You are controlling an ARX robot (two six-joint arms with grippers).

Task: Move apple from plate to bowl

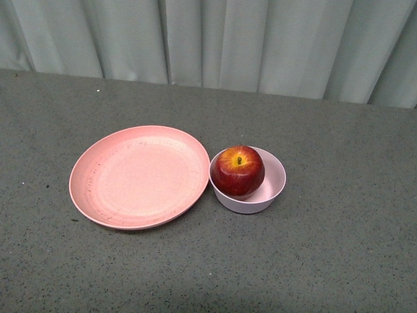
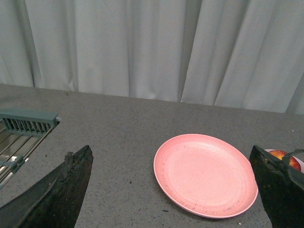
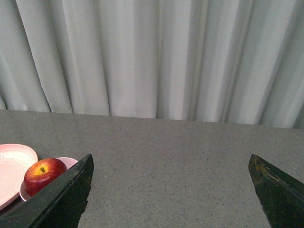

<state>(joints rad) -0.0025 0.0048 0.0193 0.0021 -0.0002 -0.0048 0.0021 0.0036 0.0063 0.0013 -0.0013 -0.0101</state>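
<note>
Since the apple [image 1: 238, 171] sits in the bowl [image 1: 272, 190] beside the bare plate [image 1: 137, 176], we judge the move done. Our left pincer [image 2: 173, 190] and right pincer [image 3: 171, 190] hang apart, holding nothing, well clear of the dishes above the worktop [image 1: 339, 248].

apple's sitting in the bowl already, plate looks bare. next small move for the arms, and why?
Probably none beyond holding both arms back. The apple already sits in the bowl, stem up, and the plate is bare. The left gripper and right gripper are both open, holding nothing, away from the dishes. Reaching in would only risk nudging the bowl.
</note>
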